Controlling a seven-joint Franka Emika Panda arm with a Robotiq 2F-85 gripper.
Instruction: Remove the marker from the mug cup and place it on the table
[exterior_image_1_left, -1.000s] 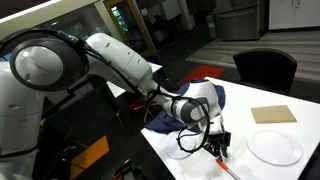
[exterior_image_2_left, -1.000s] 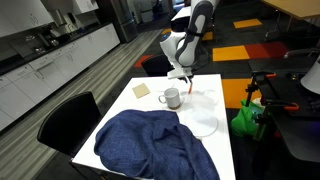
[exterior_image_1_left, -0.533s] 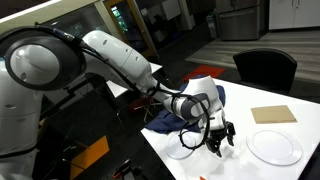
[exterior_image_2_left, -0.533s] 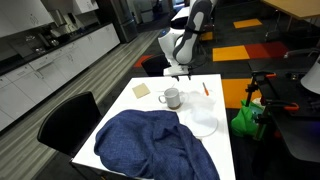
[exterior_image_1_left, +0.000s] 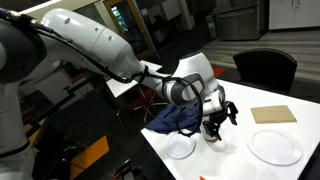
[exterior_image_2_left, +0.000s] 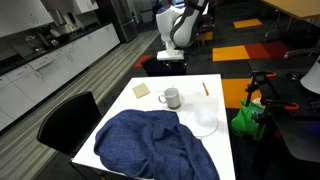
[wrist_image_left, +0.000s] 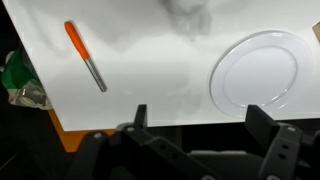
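The red-orange marker (wrist_image_left: 84, 54) lies flat on the white table (wrist_image_left: 150, 75), also seen in an exterior view (exterior_image_2_left: 206, 88) near the table's far edge. The white mug cup (exterior_image_2_left: 171, 98) stands upright a little to the marker's side, with nothing sticking out of it. My gripper (wrist_image_left: 200, 118) is open and empty, lifted above the table with its two dark fingers (wrist_image_left: 140, 115) spread wide. In the exterior views the gripper (exterior_image_1_left: 222, 110) (exterior_image_2_left: 171, 62) hangs well clear of the marker.
A blue cloth (exterior_image_2_left: 150, 145) covers the near half of the table. A round plate (wrist_image_left: 255, 70) (exterior_image_2_left: 203, 123) lies near the marker and another plate (exterior_image_1_left: 274, 147) near a tan square coaster (exterior_image_1_left: 273, 114) (exterior_image_2_left: 141, 89). A green bag (wrist_image_left: 15, 80) sits past the table's edge.
The gripper opened and let go of the marker, which now lies on the table. The arm then rose up and away from the tabletop.
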